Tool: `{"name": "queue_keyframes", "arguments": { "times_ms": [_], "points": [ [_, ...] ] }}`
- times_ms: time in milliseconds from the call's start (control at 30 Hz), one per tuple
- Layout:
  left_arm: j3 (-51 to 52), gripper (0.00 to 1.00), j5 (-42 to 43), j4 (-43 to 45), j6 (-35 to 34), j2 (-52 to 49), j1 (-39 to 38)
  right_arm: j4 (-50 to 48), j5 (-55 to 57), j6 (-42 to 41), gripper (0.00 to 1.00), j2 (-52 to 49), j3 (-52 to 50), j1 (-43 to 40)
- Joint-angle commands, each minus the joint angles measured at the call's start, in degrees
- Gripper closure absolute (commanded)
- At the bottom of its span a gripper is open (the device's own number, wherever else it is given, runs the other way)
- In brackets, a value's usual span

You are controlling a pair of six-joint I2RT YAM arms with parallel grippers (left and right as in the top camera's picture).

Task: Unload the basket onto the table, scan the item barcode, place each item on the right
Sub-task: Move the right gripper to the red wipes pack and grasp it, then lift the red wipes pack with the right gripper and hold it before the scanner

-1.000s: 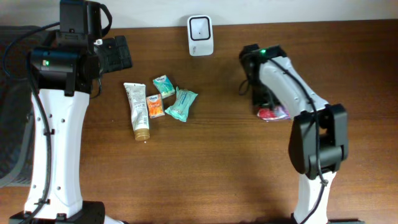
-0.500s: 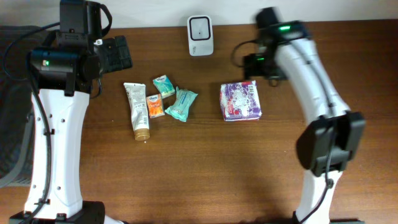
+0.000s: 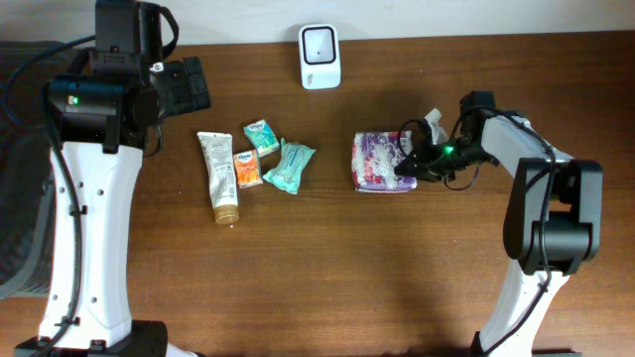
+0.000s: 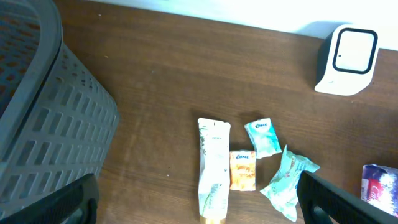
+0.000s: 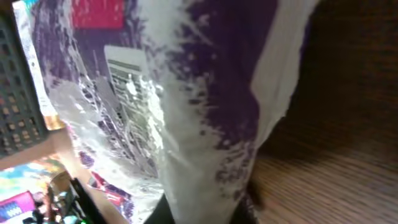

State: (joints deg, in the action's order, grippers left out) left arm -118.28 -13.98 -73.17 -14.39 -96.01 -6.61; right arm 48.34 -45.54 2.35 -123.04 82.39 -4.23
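The step in hand looks like a grip to turn the pack over: the right tool (image 3: 409,164) is pressed together on the right-hand edge of the purple pack (image 3: 382,162), pinching the plastic film. The pack lies flat on the counter (image 3: 327,268), right of centre and well short of the scanner (image 3: 319,43), which stands at the back edge. In the right wrist view the wrapper fills the frame and a white printed label (image 5: 124,68) shows on it, possibly the barcode, though it is too blurred to be sure.

Next, I judge, the pack must be turned over where it lies and let go. A pinch on loose film may let the pack swing or slip.

The left tool (image 3: 187,85) hangs spread wide and empty, up at the far left beside a grey basket (image 4: 43,112). Below it lie a tube (image 3: 220,177), an orange sachet (image 3: 247,169), a Kleenex packet (image 3: 261,136) and a teal wipes packet (image 3: 289,165), all well apart from the pack. Nothing stands between pack and scanner.
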Motion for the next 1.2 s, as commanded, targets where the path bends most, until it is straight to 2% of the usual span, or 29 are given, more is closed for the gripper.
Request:
{"name": "queue_keyframes", "arguments": {
  "times_ms": [0, 33, 100, 200, 267, 333, 433, 467, 500, 533, 567, 600, 700, 833, 867, 933, 1067, 1167],
  "points": [
    [-0.04, 0.01, -0.42, -0.04, -0.35, 0.35, 0.39, 4.24, 1.95, -3.37, 0.96, 1.20, 4.52, 0.85],
    [-0.04, 0.01, -0.42, -0.04, -0.35, 0.35, 0.39, 6.82, 7.50, -5.11, 0.96, 2.10, 7.48, 1.16],
    [-0.04, 0.01, -0.42, -0.04, -0.35, 0.35, 0.39, 15.80, 28.13, -9.66, 0.96, 5.11, 17.35, 4.59],
    [-0.04, 0.01, -0.42, -0.04, -0.35, 0.35, 0.39, 24.20, 52.57, -16.74, 0.96, 5.68, 26.36, 10.38],
    [-0.02, 0.01, -0.42, -0.04, -0.35, 0.35, 0.39, 26.88, 71.80, -25.11, 0.96, 5.27, 26.16, 15.93],
    [-0.02, 0.01, -0.42, -0.04, -0.35, 0.35, 0.39, 26.36, 76.50, -25.83, 0.96, 3.93, 23.89, 19.19],
    [-0.02, 0.01, -0.42, -0.04, -0.35, 0.35, 0.39, 24.46, 71.58, -25.77, 0.96, 0.66, 21.49, 22.88],
    [-0.02, 0.01, -0.42, -0.04, -0.35, 0.35, 0.39, 23.78, 68.67, -25.77, 0.91, 0.35, 21.49, 24.04],
    [-0.02, 0.01, -0.42, -0.04, -0.35, 0.35, 0.39, 22.56, 65.05, -25.68, 0.77, 0.35, 21.55, 25.57],
    [-0.04, 0.01, -0.42, -0.04, -0.35, 0.35, 0.39, 21.11, 60.19, -25.14, 0.68, 0.35, 22.05, 27.19],
    [-0.04, 0.01, -0.42, -0.04, -0.35, 0.35, 0.39, 19.50, 55.01, -25.11, 0.64, 0.35, 22.56, 28.72],
    [-0.02, 0.01, -0.42, -0.04, -0.35, 0.35, 0.39, 18.01, 50.49, -25.11, 0.57, 0.37, 23.54, 30.18],
    [-0.04, 0.01, -0.42, -0.04, -0.35, 0.35, 0.39, 18.78, 48.94, -24.50, 0.28, 0.42, 29.51, 31.87],
    [-0.04, 0.01, -0.42, -0.04, -0.35, 0.35, 0.39, 25.00, 48.72, -22.91, 0.18, 0.44, 36.13, 23.82],
    [-0.02, 0.01, -0.42, -0.04, -0.35, 0.35, 0.39, 25.66, 46.95, -20.06, 0.17, 0.42, 36.11, 21.05],
    [-0.04, 0.01, -0.42, -0.04, -0.35, 0.35, 0.39, 27.04, 37.55, -10.71, 0.18, -0.07, 35.17, 14.60],
    [-0.04, 0.01, -0.42, -0.04, -0.35, 0.35, 0.39, 24.96, 17.68, 1.70, 0.18, -0.46, 27.32, 5.57],
    [-0.02, 0.01, -0.42, -0.04, -0.35, 0.35, 0.39, 19.23, 11.19, 2.29, 0.18, -0.46, 20.31, 4.20]
  ]
}}
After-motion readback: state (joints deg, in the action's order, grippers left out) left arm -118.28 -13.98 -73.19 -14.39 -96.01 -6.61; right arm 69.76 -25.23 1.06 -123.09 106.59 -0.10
